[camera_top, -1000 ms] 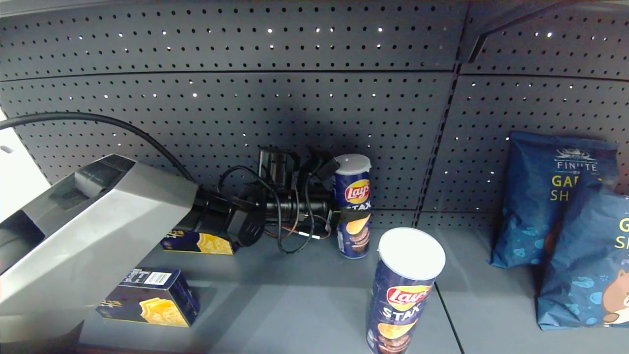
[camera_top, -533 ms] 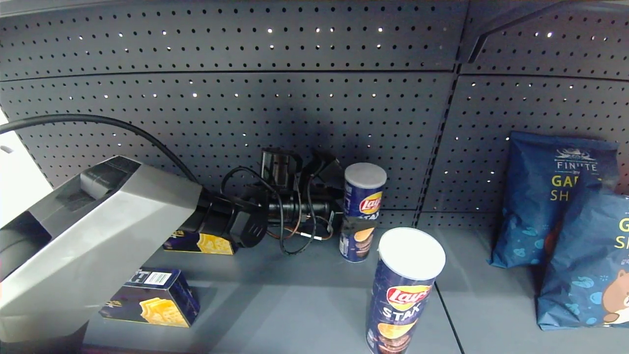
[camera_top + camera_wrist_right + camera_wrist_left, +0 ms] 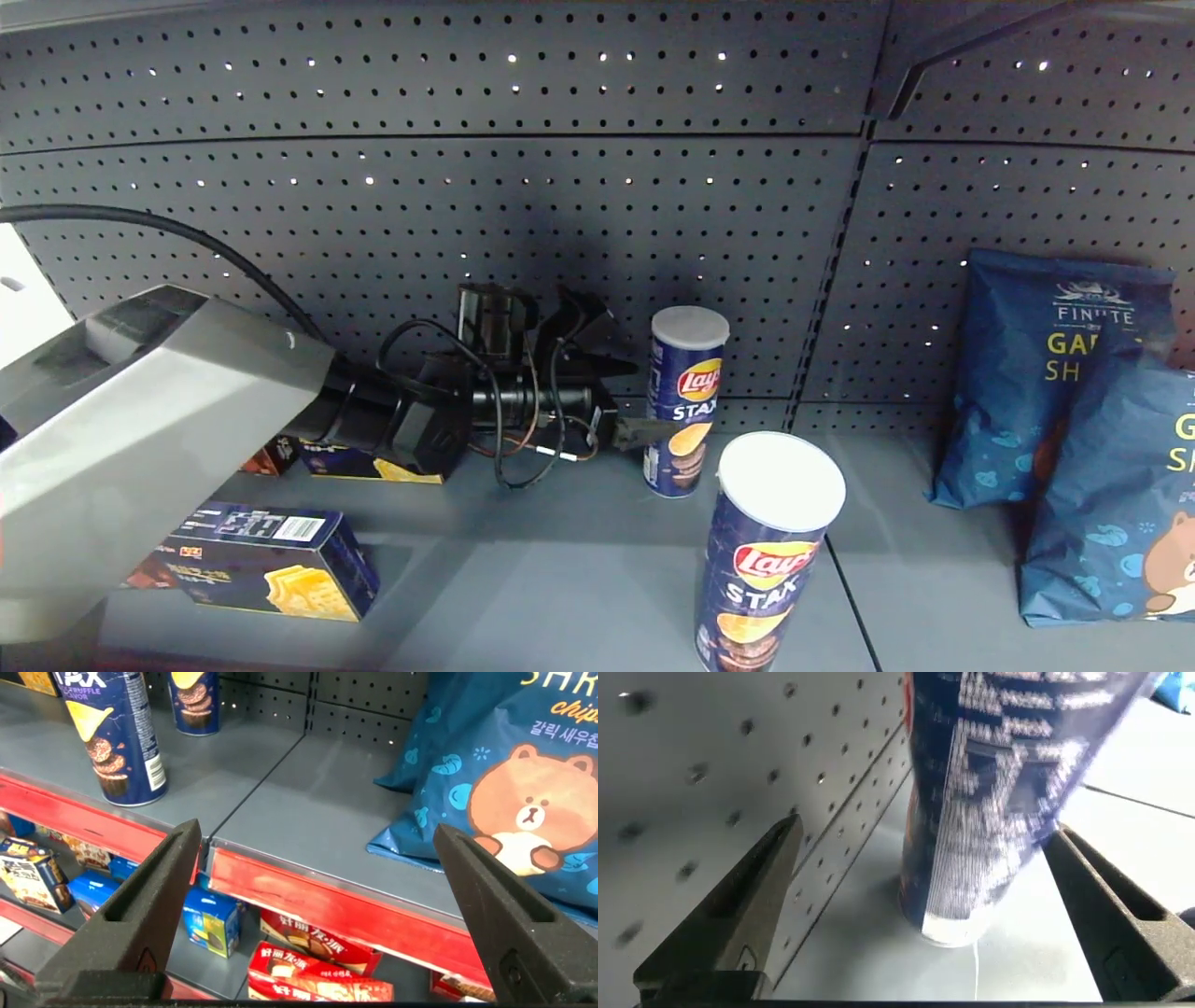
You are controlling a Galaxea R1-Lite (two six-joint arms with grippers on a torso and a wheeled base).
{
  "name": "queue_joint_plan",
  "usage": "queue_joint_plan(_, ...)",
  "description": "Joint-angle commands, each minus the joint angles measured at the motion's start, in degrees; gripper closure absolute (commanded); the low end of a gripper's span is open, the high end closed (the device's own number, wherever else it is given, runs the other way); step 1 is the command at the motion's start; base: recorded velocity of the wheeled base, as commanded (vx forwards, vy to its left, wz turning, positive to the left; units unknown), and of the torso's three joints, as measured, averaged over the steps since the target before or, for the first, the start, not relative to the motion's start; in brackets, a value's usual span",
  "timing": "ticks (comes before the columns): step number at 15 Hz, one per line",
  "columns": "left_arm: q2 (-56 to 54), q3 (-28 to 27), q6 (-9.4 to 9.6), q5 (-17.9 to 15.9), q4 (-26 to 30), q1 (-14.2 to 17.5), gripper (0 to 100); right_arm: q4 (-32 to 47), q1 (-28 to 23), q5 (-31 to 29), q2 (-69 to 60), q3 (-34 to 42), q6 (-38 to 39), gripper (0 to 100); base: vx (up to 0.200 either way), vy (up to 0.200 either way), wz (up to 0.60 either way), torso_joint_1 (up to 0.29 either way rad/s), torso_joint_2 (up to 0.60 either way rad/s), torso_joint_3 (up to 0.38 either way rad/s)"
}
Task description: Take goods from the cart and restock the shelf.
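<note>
Dark grey perforated panelling (image 3: 467,205) is seen behind a grey shelf (image 3: 560,569). Two tall blue chip cans are stood upright on the shelf. The rear can (image 3: 686,401) is set close to the panelling. The front can (image 3: 766,551) is placed nearer the shelf's edge, a little to the right and apart from the first.

The left gripper (image 3: 624,381) is held at the rear can's left side, about mid-height, with its fingers (image 3: 644,432) spread wide. In the left wrist view the rear can (image 3: 999,803) is framed between the two parted fingers (image 3: 757,896) of the left gripper (image 3: 920,849), and nothing is pinched. Whether the near fingertip touches the can cannot be told.

Two dark biscuit boxes are laid on the shelf's left part, one (image 3: 280,565) near the front and one (image 3: 373,462) further back under the arm. Two blue snack bags (image 3: 1036,373) (image 3: 1111,495) are leaned at the right.

The right gripper (image 3: 318,840) is held in front of the shelf's red edge strip (image 3: 327,896), its fingers (image 3: 149,905) spread and nothing gripped. Packaged goods (image 3: 308,961) are seen on a lower level beneath it.
</note>
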Motion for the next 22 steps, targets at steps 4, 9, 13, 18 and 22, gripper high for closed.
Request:
queue_joint_plan(4,-8.08,7.76,1.95,-0.3,-0.68,1.75,0,-0.01,0.0,0.11,0.07,0.0,-0.06,0,0.0,0.0,0.0,0.0,0.0,0.0)
queue_joint_plan(9,-17.66,14.44,1.86,-0.12,-1.74,5.09,0,0.08,0.0,0.37,0.07,-0.09,0.29,0,0.0,0.0,0.0,0.0,0.0,0.0)
queue_joint_plan(13,-28.47,22.52,1.51,0.49,-1.04,6.41,0,0.25,1.41,0.81,0.07,-0.09,0.03,0,0.0,0.0,0.0,0.0,0.0,0.0)
queue_joint_plan(18,-38.84,28.85,1.42,3.83,-0.86,5.88,0,0.43,2.99,0.63,0.07,-0.18,-0.5,0,0.0,0.0,0.0,0.0,0.0,0.0)
queue_joint_plan(22,-49.47,29.29,1.34,7.35,7.58,5.88,0,0.96,1.14,-4.2,11.85,-12.04,2.14,0,0.0,0.0,0.0,0.0,0.0,0.0)
